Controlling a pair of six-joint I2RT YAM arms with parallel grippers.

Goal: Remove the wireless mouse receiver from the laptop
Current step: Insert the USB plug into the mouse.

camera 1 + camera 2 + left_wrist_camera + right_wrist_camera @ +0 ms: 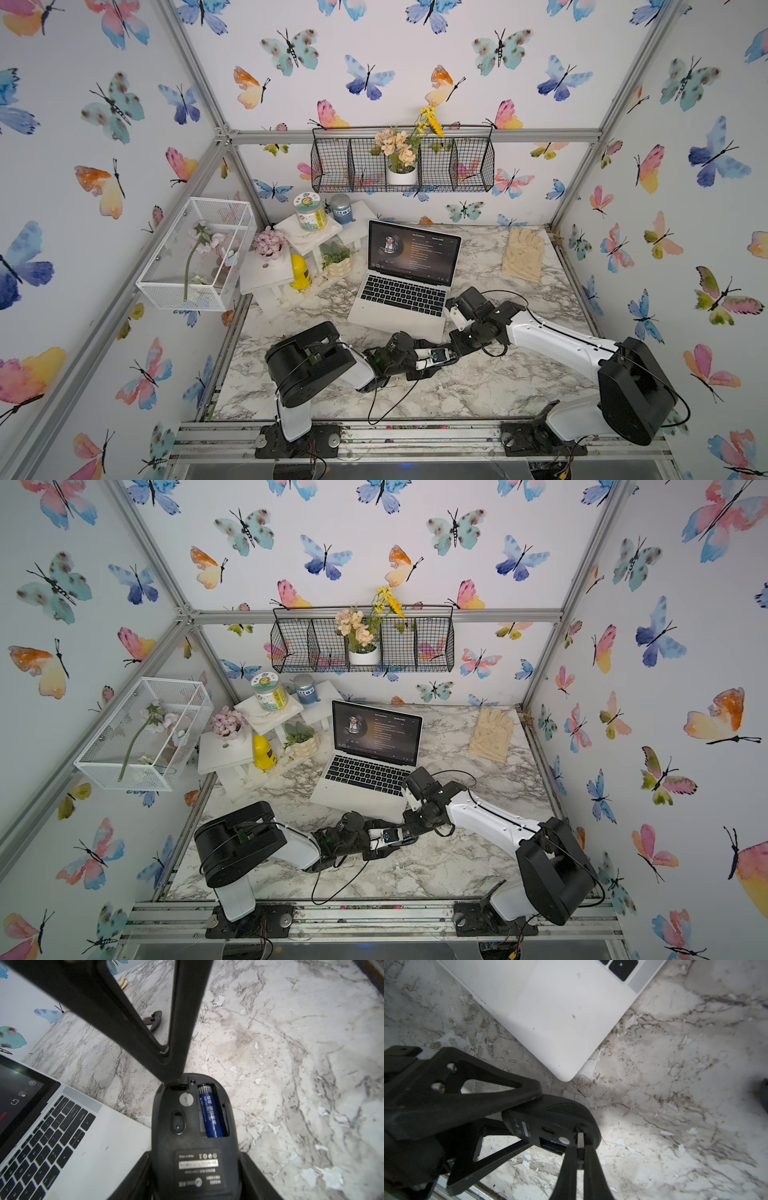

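Veined marble table [478,386]. Right fingers [568,1167] pinch the tiny receiver [580,1140], its metal plug against the upturned oval black mouse [187,1126] clamped by left fingers [508,1102]; smooth white laptop [395,324] at 11 o'clock.

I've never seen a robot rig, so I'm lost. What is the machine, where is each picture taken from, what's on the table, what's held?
Two robot arms with pincer grippers stand at a marble table. Two pictures look down from overhead; two come from cameras on the wrists. On the table: an open laptop, ornaments, pale gloves. The left gripper holds a black mouse belly-up, its blue battery exposed. The right gripper is shut on the tiny wireless mouse receiver, at the mouse's underside.
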